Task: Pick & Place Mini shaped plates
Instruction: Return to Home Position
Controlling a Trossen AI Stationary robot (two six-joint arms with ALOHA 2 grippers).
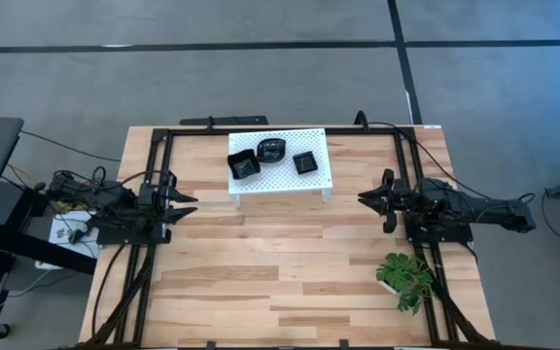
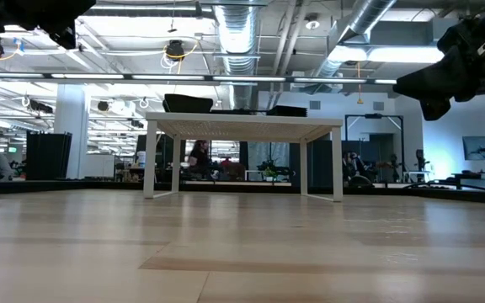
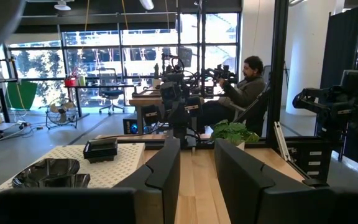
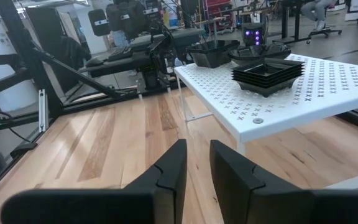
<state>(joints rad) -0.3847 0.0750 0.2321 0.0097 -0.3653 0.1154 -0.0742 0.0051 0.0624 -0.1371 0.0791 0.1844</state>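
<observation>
From above, the mini shaped plates (image 1: 272, 150) sit in three dark stacks on the white perforated rack (image 1: 285, 181) at the far middle of the table (image 1: 261, 282). No plate shows on the bare wood. The left gripper (image 1: 185, 204) hangs at the left edge and the right gripper (image 1: 366, 197) at the right edge, both well apart from the rack, and a plant (image 1: 406, 279) stands near the right arm. At table height, the rack carries low black shapes on top, with nothing under it. The left wrist view shows its jaws parted, with only wood between them. The right wrist view shows a narrower gap, also holding nothing, with nested square dishes on the rack beyond. The placing seems not to have begun; the arms are parked at the sides.
</observation>
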